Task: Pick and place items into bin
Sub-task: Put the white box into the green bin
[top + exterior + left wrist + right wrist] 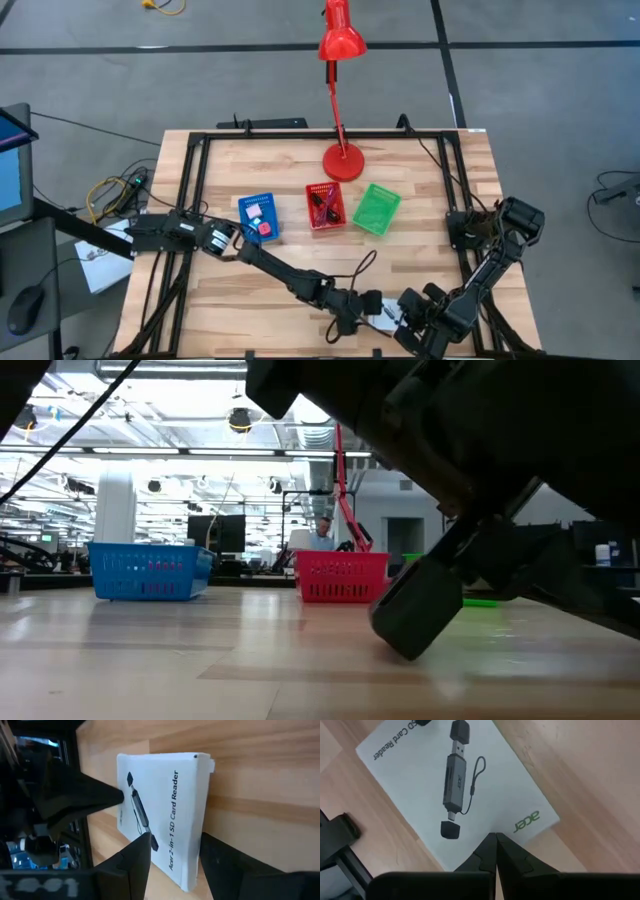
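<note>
A white card box [165,805] printed with a black card reader lies flat on the table near the front edge. It also shows in the right wrist view [455,795] and the high view [387,313]. My left gripper [175,865] is open, one finger on either side of the box's short end. My right gripper [495,840] is shut, its tip at the box's short edge. Blue [258,217], red [325,206] and green [377,209] baskets stand mid-table, the blue and red ones holding small items. My left gripper has one finger [135,862] and the other finger [220,865] beside the box's short end [182,880]; I cannot tell whether they touch it. My right gripper's shut fingertips [117,797] meet the box at its short edge opposite the printed line, slanting down onto it. The box lies flat on the table.
The red desk lamp's base [345,162] stands behind the red basket, its stem leaning toward the far edge. A black frame [200,150] runs around the table top. In the low view, a dark gripper [430,600] fills the right foreground.
</note>
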### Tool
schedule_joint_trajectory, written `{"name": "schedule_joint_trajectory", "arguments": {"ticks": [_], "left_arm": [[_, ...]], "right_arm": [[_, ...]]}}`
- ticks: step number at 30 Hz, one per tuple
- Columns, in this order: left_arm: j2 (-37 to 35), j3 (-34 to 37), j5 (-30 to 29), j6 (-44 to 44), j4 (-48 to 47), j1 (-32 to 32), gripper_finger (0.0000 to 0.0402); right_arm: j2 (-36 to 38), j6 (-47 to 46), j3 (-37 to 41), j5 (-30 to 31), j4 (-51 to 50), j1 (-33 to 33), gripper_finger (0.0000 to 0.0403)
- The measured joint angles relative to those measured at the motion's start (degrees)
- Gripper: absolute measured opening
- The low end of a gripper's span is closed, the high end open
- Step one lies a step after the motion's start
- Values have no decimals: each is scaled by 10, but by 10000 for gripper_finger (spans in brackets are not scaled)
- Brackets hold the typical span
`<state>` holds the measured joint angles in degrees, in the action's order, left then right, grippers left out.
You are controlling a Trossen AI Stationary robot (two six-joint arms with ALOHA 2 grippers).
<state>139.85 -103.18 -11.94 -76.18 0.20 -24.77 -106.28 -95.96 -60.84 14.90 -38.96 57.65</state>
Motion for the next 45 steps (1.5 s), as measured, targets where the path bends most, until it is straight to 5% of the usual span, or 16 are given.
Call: {"name": "schedule_joint_trajectory", "arguments": {"ticks": [5, 18, 23, 29, 37, 39, 43, 45], "left_arm": [[1, 0, 11, 3, 17, -6, 143], [1, 0, -39, 37, 43, -11, 19], [1, -1, -142, 45, 50, -19, 8], [-6, -3, -307, 76, 47, -13, 9], [-57, -24, -411, 154, 2, 44, 7], [-67, -23, -405, 182, -34, 64, 8], [-82, -24, -289, 283, -128, 110, 5], [-80, -23, -294, 314, -169, 124, 5]], "right_arm": [[0, 0, 0, 7, 1, 0, 0], [-3, 6, -16, 60, -3, 1, 0], [-8, -6, -80, 160, -74, 0, 0], [-4, 14, -251, 270, -327, 12, 0], [-3, 15, -375, 354, -480, 33, 0], [-3, 15, -377, 353, -481, 37, 0], [-3, 14, -377, 346, -475, 42, 0], [-3, 15, -377, 345, -472, 42, 0]]}}
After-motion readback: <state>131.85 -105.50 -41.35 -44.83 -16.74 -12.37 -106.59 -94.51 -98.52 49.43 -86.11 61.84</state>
